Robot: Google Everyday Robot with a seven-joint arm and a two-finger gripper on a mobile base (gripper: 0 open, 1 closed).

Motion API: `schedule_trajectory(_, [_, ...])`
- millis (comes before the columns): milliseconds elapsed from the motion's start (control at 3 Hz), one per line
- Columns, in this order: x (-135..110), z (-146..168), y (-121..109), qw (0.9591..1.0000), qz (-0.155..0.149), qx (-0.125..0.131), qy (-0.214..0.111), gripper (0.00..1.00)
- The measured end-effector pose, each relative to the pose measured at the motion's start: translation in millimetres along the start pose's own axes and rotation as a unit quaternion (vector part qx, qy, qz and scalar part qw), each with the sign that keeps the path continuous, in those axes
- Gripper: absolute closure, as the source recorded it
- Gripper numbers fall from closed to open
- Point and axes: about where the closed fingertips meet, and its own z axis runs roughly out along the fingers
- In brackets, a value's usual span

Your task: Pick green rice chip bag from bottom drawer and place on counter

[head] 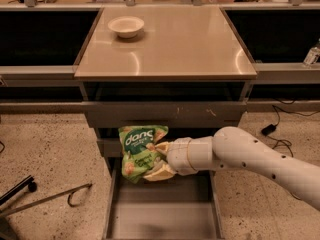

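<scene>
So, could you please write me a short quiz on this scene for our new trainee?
1. True or false: the green rice chip bag lies on the floor of the bottom drawer.
2. What stands on the counter? A) a mug B) a white bowl C) a plate
3. What is the gripper shut on, and where is it?
Key: 1. False; the bag is held in the air. 2. B. 3. The bag, above the open bottom drawer.
</scene>
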Motion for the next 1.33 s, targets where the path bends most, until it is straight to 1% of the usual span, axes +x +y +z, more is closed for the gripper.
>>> schedule_trajectory(333, [-0.7,-0.2,-0.3,1.0000,-0.001,0.000,0.000,1.00])
schedule_trajectory(667, [-42.0,-30.8,-31.9,0.9995,-0.030,0.012,0.000,1.00])
schedule_trajectory(1000, [-110.8,-75.8,-71.2,0.9979,-0.064,0.011,0.003,1.00])
schedule_trajectory(1333, [-164.3,-114.0,-116.7,0.9953,-0.089,0.032,0.021,1.00])
